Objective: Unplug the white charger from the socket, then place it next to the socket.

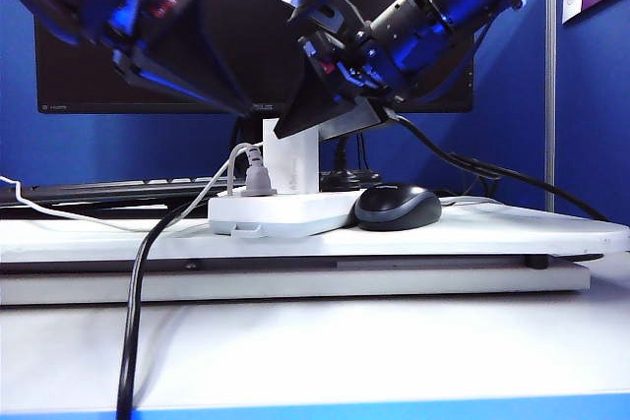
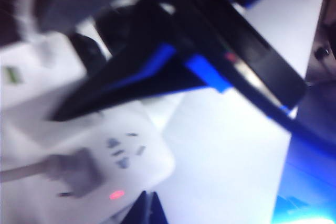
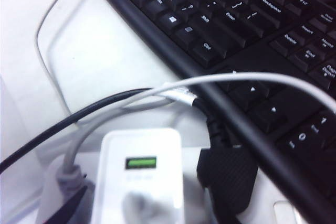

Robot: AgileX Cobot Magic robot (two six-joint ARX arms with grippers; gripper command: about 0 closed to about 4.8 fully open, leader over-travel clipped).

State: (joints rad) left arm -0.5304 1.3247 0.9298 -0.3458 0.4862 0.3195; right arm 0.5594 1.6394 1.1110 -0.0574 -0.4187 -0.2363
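Approach step in hand: white rectangular plastic charger stands plugged into flat white power strip socket; right gripper spread around its top, must clamp; left gripper beside, state unclear

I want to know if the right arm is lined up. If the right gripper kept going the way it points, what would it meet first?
Most likely the white charger, standing plugged in the socket: the right gripper, jaws open, points at its top. Depth is unclear.
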